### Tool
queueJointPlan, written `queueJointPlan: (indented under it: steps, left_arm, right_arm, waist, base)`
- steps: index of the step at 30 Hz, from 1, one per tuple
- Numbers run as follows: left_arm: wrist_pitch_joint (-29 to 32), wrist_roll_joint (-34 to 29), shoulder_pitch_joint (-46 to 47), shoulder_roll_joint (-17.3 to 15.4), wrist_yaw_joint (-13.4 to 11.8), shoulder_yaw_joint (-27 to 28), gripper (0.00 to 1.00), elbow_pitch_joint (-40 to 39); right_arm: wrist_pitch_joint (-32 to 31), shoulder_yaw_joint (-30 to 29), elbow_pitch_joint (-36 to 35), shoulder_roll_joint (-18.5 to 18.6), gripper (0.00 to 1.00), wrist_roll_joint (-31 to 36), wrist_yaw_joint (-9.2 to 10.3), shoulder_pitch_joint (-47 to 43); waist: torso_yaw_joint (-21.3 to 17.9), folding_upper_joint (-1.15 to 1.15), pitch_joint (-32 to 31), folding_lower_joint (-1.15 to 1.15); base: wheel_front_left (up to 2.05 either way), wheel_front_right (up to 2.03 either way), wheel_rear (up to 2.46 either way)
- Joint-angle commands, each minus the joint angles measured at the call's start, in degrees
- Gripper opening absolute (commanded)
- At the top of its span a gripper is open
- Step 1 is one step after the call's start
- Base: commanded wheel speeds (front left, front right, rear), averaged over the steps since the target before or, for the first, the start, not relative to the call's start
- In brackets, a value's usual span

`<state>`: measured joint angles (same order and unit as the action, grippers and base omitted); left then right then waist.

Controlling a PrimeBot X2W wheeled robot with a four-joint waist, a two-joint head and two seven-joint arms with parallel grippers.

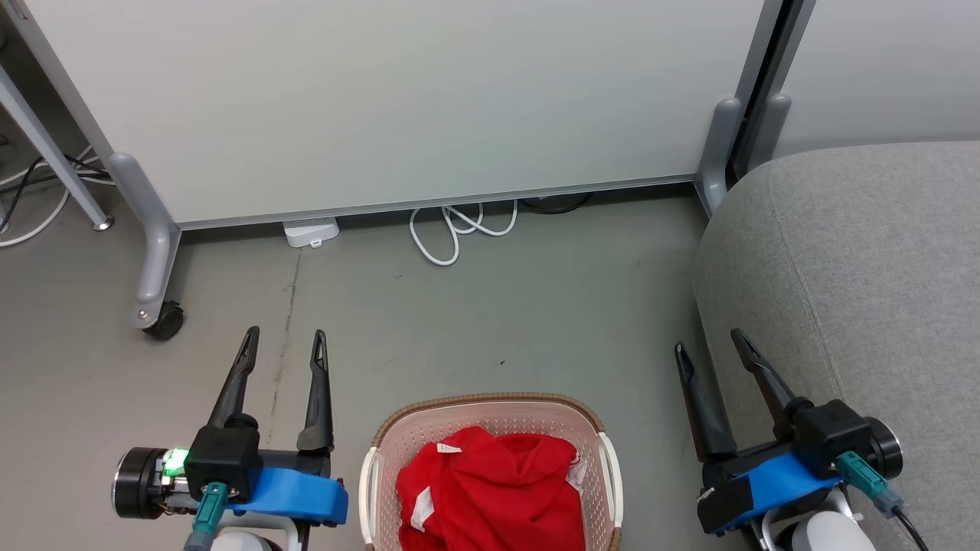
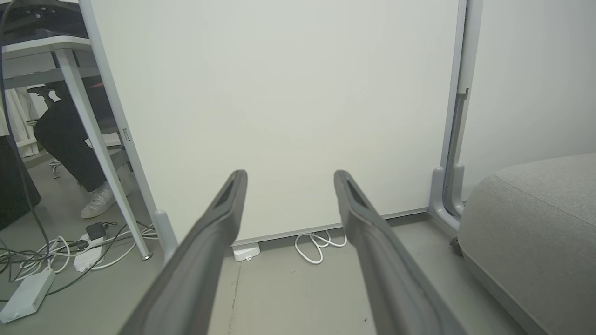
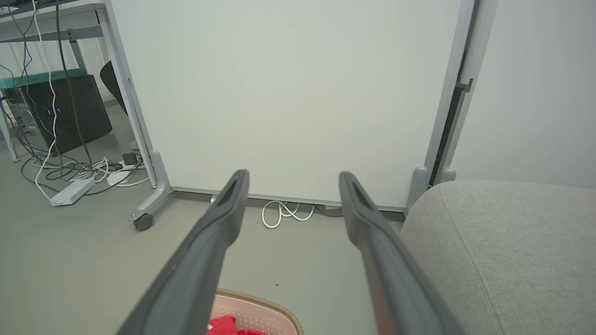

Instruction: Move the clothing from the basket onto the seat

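Observation:
Bright red clothing [image 1: 494, 490] with bits of white trim lies bunched inside the cream basket [image 1: 398, 432] with a brown rim, on the floor at the bottom middle of the head view. The grey seat [image 1: 865, 275] fills the right side. My left gripper [image 1: 285, 337] hovers open to the left of the basket, nothing between its fingers. To the basket's right, at the seat's edge, my right gripper [image 1: 712, 343] is open and empty too. In the right wrist view the basket rim [image 3: 274, 309] and a scrap of red clothing [image 3: 223, 324] peek in below the spread fingers [image 3: 368, 223], beside the seat [image 3: 507, 251].
A white partition panel [image 1: 398, 99] on castor feet [image 1: 162, 321] stands across the back, with a coiled white cable [image 1: 459, 229] and a power strip [image 1: 311, 231] at its foot. In the left wrist view a person's leg and white shoe [image 2: 98, 202] show beyond a desk leg among floor cables.

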<state>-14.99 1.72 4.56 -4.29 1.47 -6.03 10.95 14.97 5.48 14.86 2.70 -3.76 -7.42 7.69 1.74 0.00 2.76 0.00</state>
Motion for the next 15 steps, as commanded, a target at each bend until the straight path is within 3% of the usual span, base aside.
queueJointPlan:
  steps: [1, 15]
  left_arm:
    - [-0.30, -0.47, 0.28, 0.04, -0.19, 0.11, 1.00, -0.07]
    - [-0.29, -0.62, 0.54, 0.34, 0.44, 0.60, 1.00, 0.50]
  right_arm:
    - [0.30, -0.08, 0.50, 0.34, 1.00, 0.56, -0.13, 0.64]
    - [0.29, -0.26, 2.04, 0.33, 1.00, 0.66, -0.13, 1.21]
  waist:
    - [-0.03, 0.00, -0.03, 0.00]
    - [0.01, 0.00, 0.30, 0.00]
  base:
    - [0.00, 0.00, 0.00]
    - [0.00, 0.00, 0.00]
